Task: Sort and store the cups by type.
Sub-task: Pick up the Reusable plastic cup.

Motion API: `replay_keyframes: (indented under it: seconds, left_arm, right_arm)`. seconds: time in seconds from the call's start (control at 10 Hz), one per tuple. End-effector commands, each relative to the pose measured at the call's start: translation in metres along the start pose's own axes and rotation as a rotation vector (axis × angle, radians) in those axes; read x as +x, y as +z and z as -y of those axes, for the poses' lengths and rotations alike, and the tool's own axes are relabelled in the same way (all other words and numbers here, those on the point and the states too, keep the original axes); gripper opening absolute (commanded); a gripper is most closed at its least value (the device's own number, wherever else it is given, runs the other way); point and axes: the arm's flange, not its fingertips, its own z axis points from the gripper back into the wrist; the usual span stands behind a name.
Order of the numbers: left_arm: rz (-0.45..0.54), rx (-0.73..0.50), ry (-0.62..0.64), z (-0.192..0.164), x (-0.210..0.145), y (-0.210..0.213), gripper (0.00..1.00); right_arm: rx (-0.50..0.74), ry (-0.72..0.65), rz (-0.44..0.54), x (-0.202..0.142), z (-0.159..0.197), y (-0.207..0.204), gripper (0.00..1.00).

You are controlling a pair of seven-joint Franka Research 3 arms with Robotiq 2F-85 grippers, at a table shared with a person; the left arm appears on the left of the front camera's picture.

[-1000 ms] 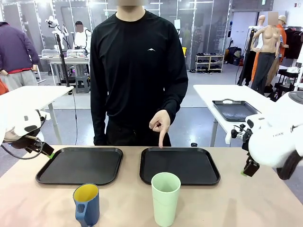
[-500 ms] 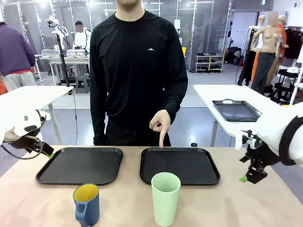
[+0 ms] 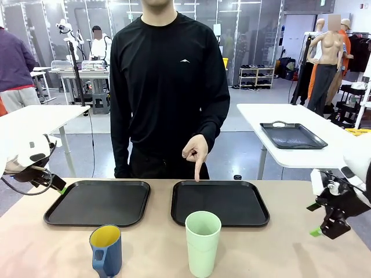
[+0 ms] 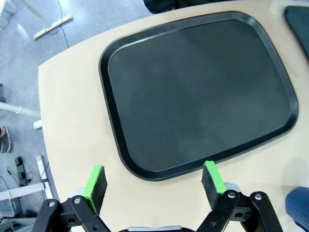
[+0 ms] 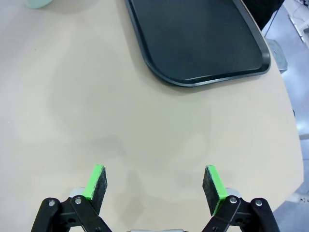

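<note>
Near the table's front edge a tall mint-green tumbler (image 3: 203,243) stands upright, its base just showing in the right wrist view (image 5: 37,3). To its left is a dark blue mug (image 3: 106,250) with a yellow inside, whose edge shows in the left wrist view (image 4: 298,215). My left gripper (image 3: 58,186) hovers open at the far left over the table by the left tray (image 4: 193,92), with nothing between its fingers (image 4: 95,181). At the right side my right gripper (image 3: 320,229) is open over bare table (image 5: 153,182), well away from both cups.
Two black trays lie side by side, the left tray (image 3: 97,201) and the right tray (image 3: 220,202) (image 5: 198,38). A person in black stands at the far side, one hand (image 3: 196,153) pointing a finger down at the right tray's far rim.
My right arm has swung down and outward to the right, and its gripper now hangs lower, near the table. The left arm, both cups and the pointing hand have stayed put.
</note>
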Motion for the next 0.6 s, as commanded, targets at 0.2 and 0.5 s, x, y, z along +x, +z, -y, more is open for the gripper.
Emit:
replay_keyframes:
  seconds: [0.2, 0.5]
  left_arm:
    - [-0.001, 0.004, -0.009, -0.0023, -0.0004, -0.0002, 1.0]
    - [-0.001, 0.004, -0.009, -0.0023, -0.0004, -0.0002, 1.0]
  right_arm:
    - [0.122, 0.051, 0.327, -0.0243, -0.0184, -0.0108, 1.0]
    - [0.207, 0.129, 0.478, -0.024, -0.0207, -0.0166, 1.0]
